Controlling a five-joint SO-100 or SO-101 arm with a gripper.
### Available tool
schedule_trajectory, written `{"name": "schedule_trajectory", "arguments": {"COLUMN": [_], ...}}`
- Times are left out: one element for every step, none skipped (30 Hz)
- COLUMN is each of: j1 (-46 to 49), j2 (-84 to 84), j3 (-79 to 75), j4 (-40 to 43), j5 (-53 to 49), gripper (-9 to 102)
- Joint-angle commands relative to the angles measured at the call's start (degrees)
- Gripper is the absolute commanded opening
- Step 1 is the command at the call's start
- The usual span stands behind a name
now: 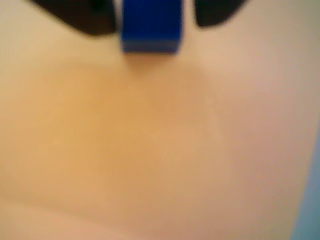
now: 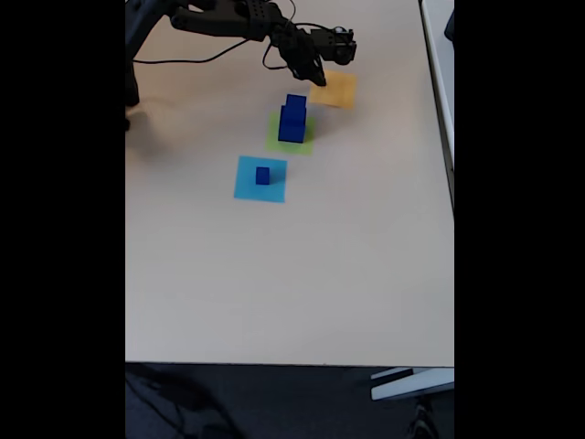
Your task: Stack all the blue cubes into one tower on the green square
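With a blue cube (image 1: 150, 27) between its opening fingers (image 1: 150, 30), the arm hangs over the orange square (image 2: 335, 90) near the table's far edge. Two cubes (image 2: 292, 120) already stand stacked on the green square (image 2: 305, 144) just beside; another cube (image 2: 263, 176) sits on the light-blue square (image 2: 248, 183). Next likely comes opening the fingers wider.

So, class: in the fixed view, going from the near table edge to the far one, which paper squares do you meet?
Light-blue square carrying a small blue cube → green square with the blue cube tower → orange-yellow square.
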Motion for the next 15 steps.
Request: {"name": "schedule_trajectory", "arguments": {"j1": [0.7,0.7,0.7,0.62,0.53,0.44,0.35,0.26,0.18,0.09,0.09,0.0,-0.09,-0.09,-0.26], "j2": [2.11,2.11,2.11,2.11,2.2,2.2,2.29,2.37,2.37,2.37,2.37,2.37,2.46,2.64,3.08], "j3": [-2.99,-2.99,-3.08,-3.08,-3.16,-3.25,-3.52,-4.04,-4.75,-5.45,-6.15,-6.86,-7.73,-8.26,-8.26], "j4": [-1.32,-1.49,-1.67,-2.29,-3.16,-3.87,-4.39,-4.48,-4.48,-4.48,-4.48,-4.66,-4.92,-5.27,-6.86], "j5": [-0.09,-0.09,-0.35,-0.97,-1.67,-2.29,-2.81,-2.99,-3.43,-3.78,-3.96,-4.57,-5.27,-5.36,-6.42], "gripper": [7,8,8,9,10,11,12,13,13,14,14,15,15,16,16]}}
